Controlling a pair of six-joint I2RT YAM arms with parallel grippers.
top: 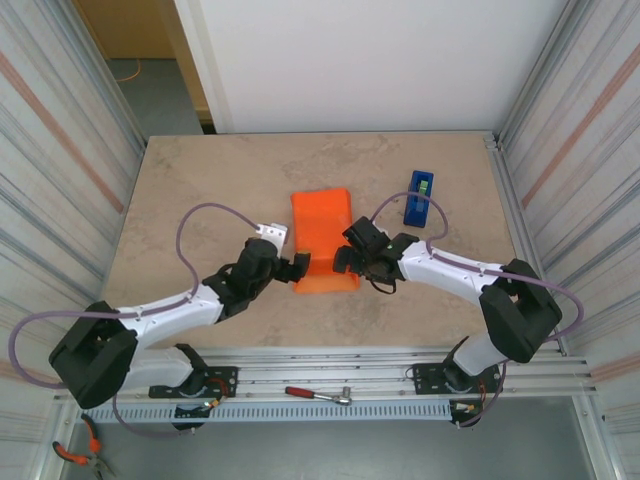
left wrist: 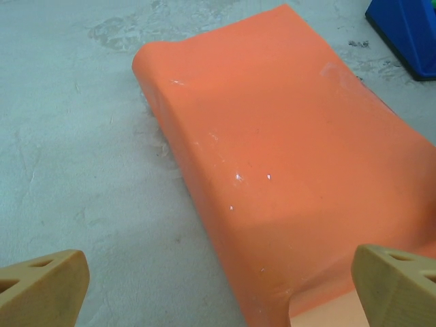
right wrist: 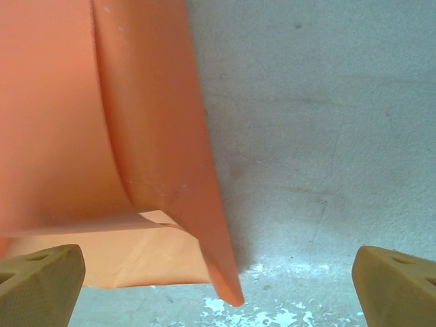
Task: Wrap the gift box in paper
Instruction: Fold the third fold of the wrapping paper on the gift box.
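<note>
While the left gripper (top: 298,267) is hovering just beside the near left corner of the paper (top: 322,235), its fingers are standing wide apart and are holding nothing, probably so that the fold is resting on its own. In the middle of the table (top: 200,190) the orange sheet is lying folded over into a long raised hump, with rounded sides and a loose flap showing at the near end; the gift box is hidden, and I am judging that it is sitting under this hump, since something is keeping the paper up. On the other side, the right gripper (top: 346,258) is waiting at the near right edge, also with fingers spread and empty. Further right, the blue tape dispenser (top: 418,197) is standing apart from the sheet, likely placed there for fixing the seam
</note>
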